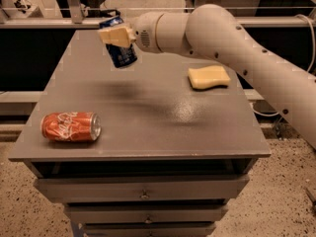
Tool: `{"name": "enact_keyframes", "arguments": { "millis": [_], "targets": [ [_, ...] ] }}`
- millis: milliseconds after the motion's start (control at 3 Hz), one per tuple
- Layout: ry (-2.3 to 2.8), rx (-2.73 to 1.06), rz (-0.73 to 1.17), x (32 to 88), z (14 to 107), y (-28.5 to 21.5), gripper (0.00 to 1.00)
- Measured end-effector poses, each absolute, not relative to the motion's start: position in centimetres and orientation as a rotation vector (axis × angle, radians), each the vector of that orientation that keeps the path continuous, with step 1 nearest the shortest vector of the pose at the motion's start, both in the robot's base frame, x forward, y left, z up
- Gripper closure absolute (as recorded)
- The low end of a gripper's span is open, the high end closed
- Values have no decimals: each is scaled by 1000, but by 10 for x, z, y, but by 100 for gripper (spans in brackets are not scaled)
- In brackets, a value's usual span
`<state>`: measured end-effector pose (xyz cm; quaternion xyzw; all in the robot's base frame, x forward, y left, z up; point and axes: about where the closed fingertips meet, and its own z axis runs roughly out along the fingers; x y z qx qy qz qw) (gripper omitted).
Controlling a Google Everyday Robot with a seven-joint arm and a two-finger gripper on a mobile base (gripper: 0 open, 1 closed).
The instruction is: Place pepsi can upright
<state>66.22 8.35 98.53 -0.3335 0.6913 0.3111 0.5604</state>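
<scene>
The pepsi can is dark blue with light markings. It hangs in the air above the far left part of the grey table, tilted a little with its top toward the back left. My gripper is shut on the pepsi can, with a cream finger across its upper half. The white arm reaches in from the right.
A red-orange cola can lies on its side near the table's front left corner. A yellow sponge lies at the right. The table stands on a drawer cabinet. A rail and clutter run behind the far edge.
</scene>
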Motion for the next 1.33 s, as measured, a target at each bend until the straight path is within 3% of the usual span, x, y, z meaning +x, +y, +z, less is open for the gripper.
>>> {"name": "enact_keyframes", "arguments": {
  "millis": [1000, 1333],
  "targets": [
    [1551, -734, 876, 618, 937, 77, 100],
    [1511, -760, 888, 602, 923, 72, 84]
  ]
}}
